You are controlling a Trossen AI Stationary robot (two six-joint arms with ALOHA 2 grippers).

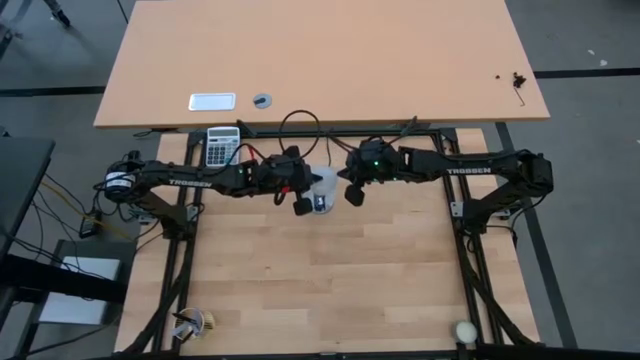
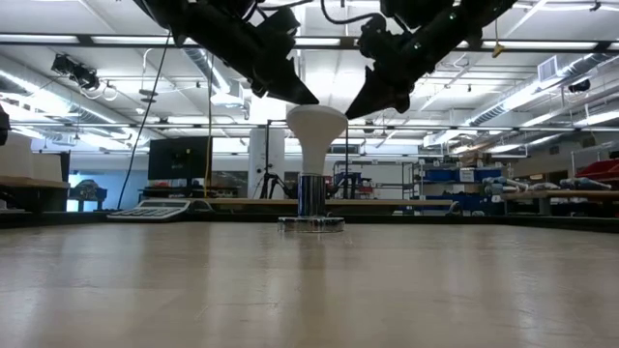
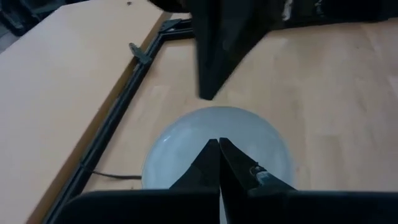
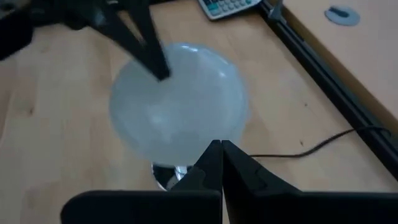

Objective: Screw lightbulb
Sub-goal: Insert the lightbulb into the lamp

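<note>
The white lightbulb (image 2: pixel 316 130) stands upright on the table, its narrow grey screw base (image 2: pixel 311 193) set in the round silver socket (image 2: pixel 311 224). It also shows in the high view (image 1: pixel 323 183). My left gripper (image 2: pixel 311 100) is shut, its tip at the dome's upper left. My right gripper (image 2: pixel 352 112) is shut, its tip at the dome's upper right. Both arms reach in from the sides and meet over the bulb, the left gripper (image 1: pixel 302 206) and the right gripper (image 1: pixel 353 195) flanking it. My left gripper sets the tip of its shut fingers (image 3: pixel 214 152) against the dome's top (image 3: pixel 208 127), slanting down from the table's left. The bulb stays upright in the socket. My right gripper sets the tip of its shut fingers (image 4: pixel 217 155) against the dome's upper right side (image 4: pixel 208 127), slanting down from the table's right.
A calculator (image 1: pixel 222 145) lies at the far left of the table. The socket's black cord (image 4: pixel 336 140) runs toward the far edge. A cream ball (image 1: pixel 465 330) sits at the near right, and a small object (image 1: pixel 195 322) lies at the near left. A second tabletop (image 1: pixel 320 60) lies beyond.
</note>
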